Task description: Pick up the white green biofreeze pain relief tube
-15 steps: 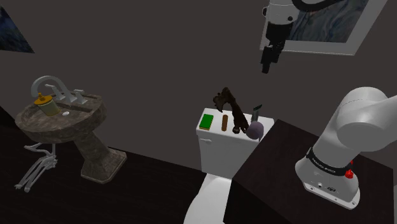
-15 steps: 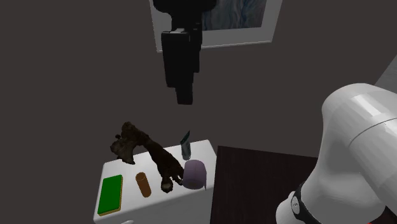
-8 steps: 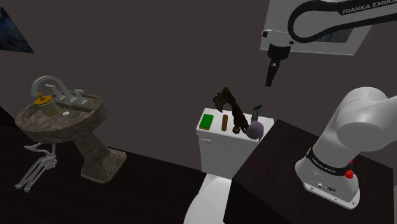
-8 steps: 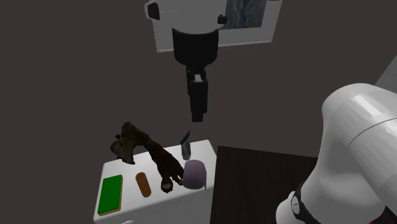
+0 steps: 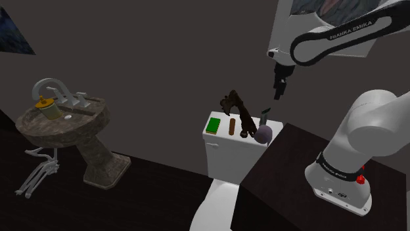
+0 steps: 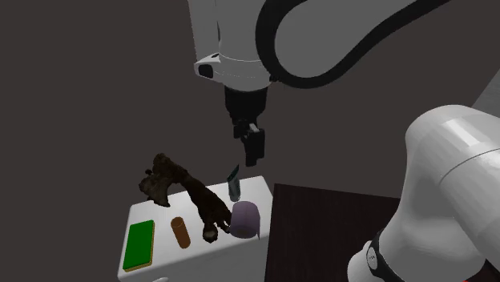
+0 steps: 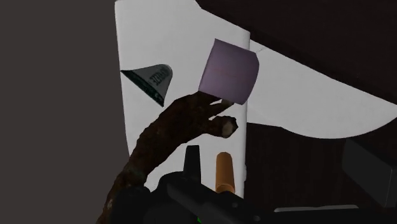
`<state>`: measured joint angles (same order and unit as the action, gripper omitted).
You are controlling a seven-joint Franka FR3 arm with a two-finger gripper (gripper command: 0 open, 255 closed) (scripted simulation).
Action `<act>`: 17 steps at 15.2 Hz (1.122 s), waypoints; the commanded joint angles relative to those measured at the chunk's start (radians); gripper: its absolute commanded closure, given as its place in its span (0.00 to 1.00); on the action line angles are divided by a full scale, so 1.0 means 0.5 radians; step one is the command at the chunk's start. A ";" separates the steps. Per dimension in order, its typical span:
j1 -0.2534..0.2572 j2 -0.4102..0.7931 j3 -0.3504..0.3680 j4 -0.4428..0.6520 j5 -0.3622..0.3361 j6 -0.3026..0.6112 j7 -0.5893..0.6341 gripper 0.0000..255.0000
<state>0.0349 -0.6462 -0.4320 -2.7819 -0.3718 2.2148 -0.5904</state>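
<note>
Jaws (image 6: pixel 253 152) open, holding nothing, hanging above the toilet tank lid (image 6: pixel 255 191). In the second exterior view the tube (image 6: pixel 234 186) stands just below me at seven o'clock, not touched. I judge I should stay open, square up across its flat upper end and drop straight, clear of the lilac cup (image 6: pixel 245 219) at its five o'clock and the gnarled brown branch (image 6: pixel 196 196) at nine. The tube reads grey-white with dark green lettering.
</note>
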 commanded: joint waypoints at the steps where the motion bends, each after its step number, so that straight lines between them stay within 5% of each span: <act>1: 0.027 0.164 -0.131 -0.001 -0.043 0.192 -0.170 0.00; 5: 0.145 0.523 -0.399 0.036 -0.023 0.552 -0.533 0.00; 8: 0.327 0.842 -0.631 0.100 0.162 0.818 -0.903 0.00; 10: 0.512 1.088 -0.801 0.158 0.470 0.980 -1.271 0.00; 12: 0.677 1.387 -0.888 0.243 1.061 1.090 -1.839 0.00; 14: 0.572 1.676 -0.704 0.373 1.661 1.111 -2.412 0.00; 16: 0.311 1.881 -0.417 0.510 1.967 1.124 -2.771 0.00; 17: 0.260 1.889 -0.368 0.519 1.963 1.132 -2.779 0.00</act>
<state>0.2109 0.2586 -0.6668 -2.5471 0.5418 2.7757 -1.9054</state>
